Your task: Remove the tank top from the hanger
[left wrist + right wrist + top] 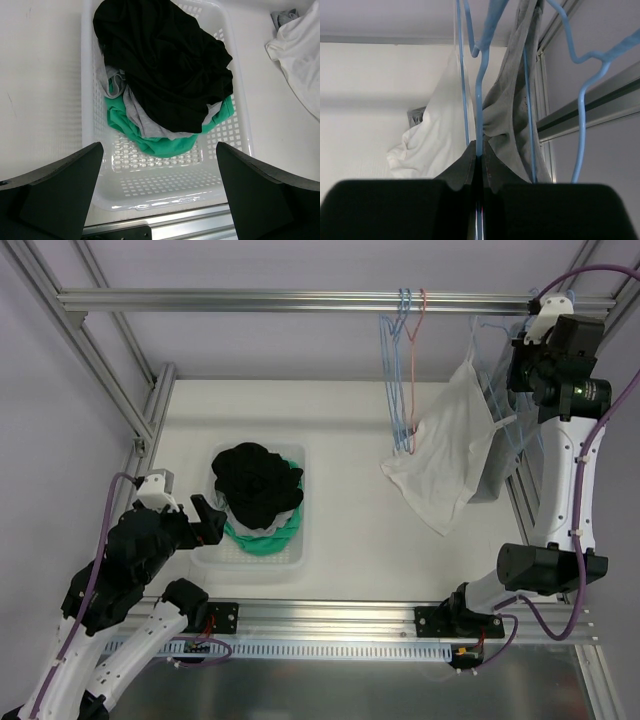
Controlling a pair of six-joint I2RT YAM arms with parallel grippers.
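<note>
right jaws clamped tight on a blue hanger (479,95) | white tank top (432,135) dangling just left of them | left jaws wide apart, laundry basket (165,182) right below

Right hand (479,152) tight on blue hanger wire (478,100); grey garment (504,117) alongside

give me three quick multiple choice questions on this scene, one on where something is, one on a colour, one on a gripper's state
1. The basket sits on the table's: A left side; B right side; C far edge.
2. The top garment in the basket is: A green; B black; C pink.
3. The right gripper is: A open, empty; B shut on a blue hanger; C shut on that garment.
Answers: 1 A, it lies before the left arm; 2 B, black covers the pile; 3 B, the hanger's wire is pinched in it.
</note>
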